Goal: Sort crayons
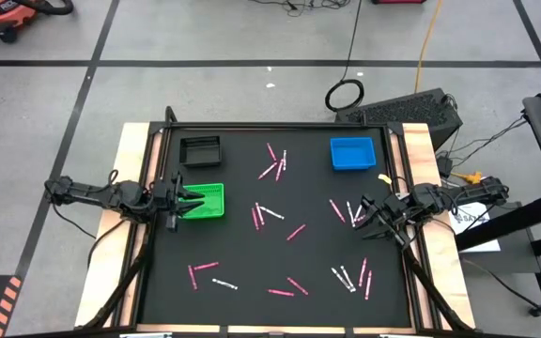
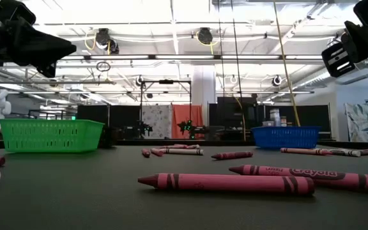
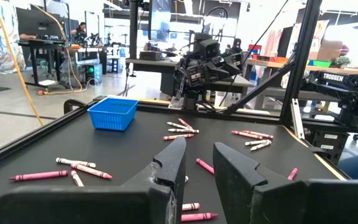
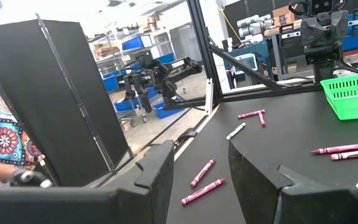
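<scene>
We log the crayons [image 1: 280,167], pink and white, strewn over the black mat [image 1: 242,253]: clusters at 12, 3, centre, and along 5–7 o'clock. L gripper [image 1: 193,201] sits at 9 o'clock, over the green tray [image 1: 212,199], fingers apart, nothing held. R gripper [image 1: 368,214] at 3 o'clock, just beside a crayon group, fingers apart, empty. Blue tray [image 1: 353,153] at 1 o'clock; black tray [image 1: 201,148] at 11.

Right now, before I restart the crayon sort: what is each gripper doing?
Left gripper: open, empty, beside the green mesh tray.
Right gripper: open, empty.
</scene>
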You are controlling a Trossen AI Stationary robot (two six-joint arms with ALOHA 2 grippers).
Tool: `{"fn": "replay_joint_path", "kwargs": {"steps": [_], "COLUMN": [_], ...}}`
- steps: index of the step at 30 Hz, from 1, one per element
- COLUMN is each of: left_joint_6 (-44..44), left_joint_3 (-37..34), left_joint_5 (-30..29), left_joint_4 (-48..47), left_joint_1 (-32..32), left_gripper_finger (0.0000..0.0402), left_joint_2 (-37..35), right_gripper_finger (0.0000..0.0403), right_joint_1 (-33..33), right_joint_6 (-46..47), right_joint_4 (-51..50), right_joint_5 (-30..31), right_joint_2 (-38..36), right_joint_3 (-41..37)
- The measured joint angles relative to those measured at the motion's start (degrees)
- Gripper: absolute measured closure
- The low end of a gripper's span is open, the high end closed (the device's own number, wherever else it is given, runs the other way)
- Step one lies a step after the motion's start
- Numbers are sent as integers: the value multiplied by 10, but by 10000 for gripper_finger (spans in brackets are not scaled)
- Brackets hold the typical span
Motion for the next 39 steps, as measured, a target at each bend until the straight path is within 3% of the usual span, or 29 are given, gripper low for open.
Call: {"fn": "replay_joint_path", "kwargs": {"steps": [5,27,34,39], "left_joint_6": [0,0,0,3], "left_joint_3": [0,0,0,0], "left_joint_5": [0,0,-11,-12], "left_joint_4": [0,0,9,7], "left_joint_1": [0,0,0,0], "left_gripper_finger": [317,317,317,317], "left_joint_2": [0,0,0,0], "right_gripper_finger": [264,264,264,264], "right_joint_1": [0,0,0,0], "right_joint_6": [-14,-23,56,54], "right_joint_4": [38,50,58,58], "right_joint_5": [29,35,169,223], "right_joint_2": [0,0,0,0], "right_joint_3": [0,0,0,0]}}
